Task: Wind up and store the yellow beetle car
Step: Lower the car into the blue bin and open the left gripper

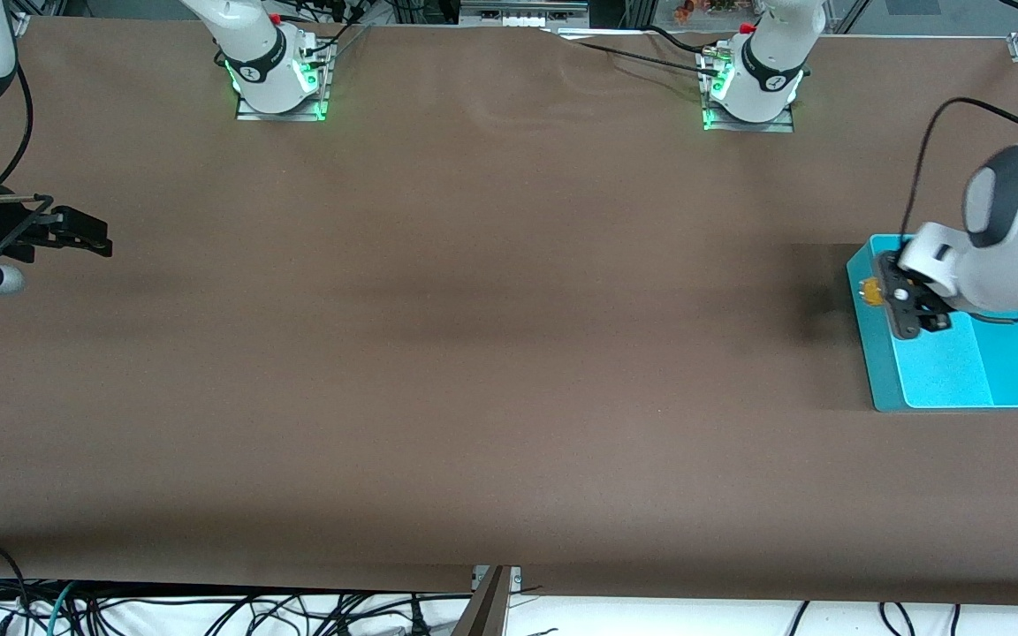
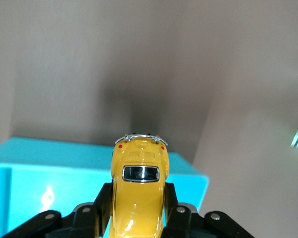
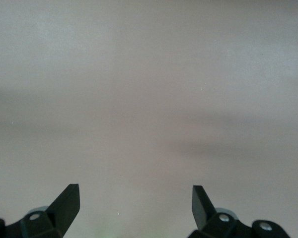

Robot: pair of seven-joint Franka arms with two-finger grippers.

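Front view: our left gripper [image 1: 882, 298] grips the car [image 1: 871, 291] over the bin [image 1: 951, 371]; our right gripper [image 1: 85, 234] waits, released.

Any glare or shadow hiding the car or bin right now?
Front view: the left arm's shadow darkens the table beside the turquoise bin, and the yellow beetle car shows only partly. Left wrist view: the car is sharp, with a small glare spot on the bin.

Right pincer [image 3: 135, 203], fingers [image 3: 67, 201] spread wide apart, over bare brown table [image 3: 149, 99].
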